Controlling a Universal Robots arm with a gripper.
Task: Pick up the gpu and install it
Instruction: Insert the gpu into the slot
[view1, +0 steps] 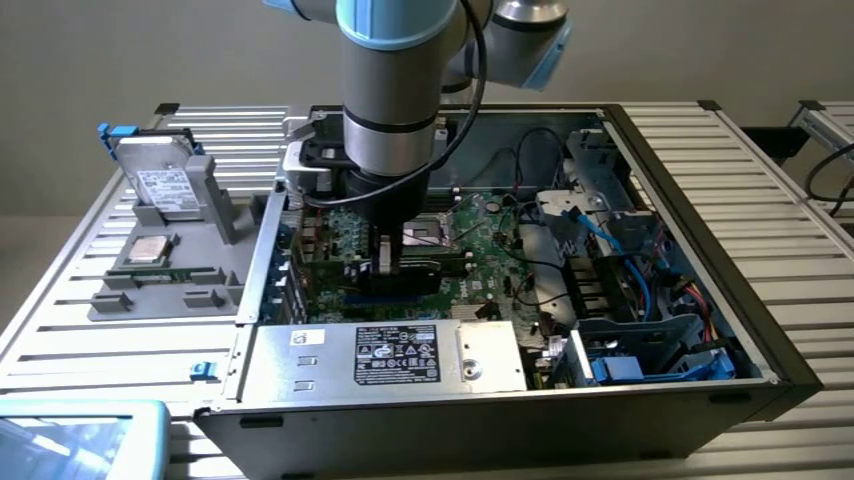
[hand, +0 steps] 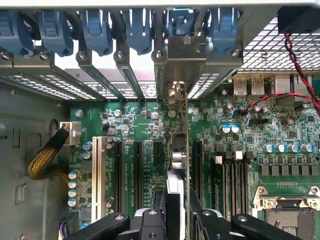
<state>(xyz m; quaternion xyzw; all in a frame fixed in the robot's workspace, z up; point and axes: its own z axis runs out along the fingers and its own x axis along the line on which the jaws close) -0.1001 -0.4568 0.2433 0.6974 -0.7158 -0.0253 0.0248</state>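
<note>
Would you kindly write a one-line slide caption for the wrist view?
The gripper holds the gpu upright and edge-on above the expansion slots of the motherboard.

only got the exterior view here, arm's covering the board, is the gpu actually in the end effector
Observer: Yes. In the wrist view the gpu stands on edge, clamped in the end effector.
Operator: where is it over the board
Observer: Over the motherboard, parallel to the black slots, with one on either side. The white slot is further off.
Operator: and the bracket end
Observer: Its metal bracket lies just below the row of blue clips. I cannot tell whether the card is seated.
</note>
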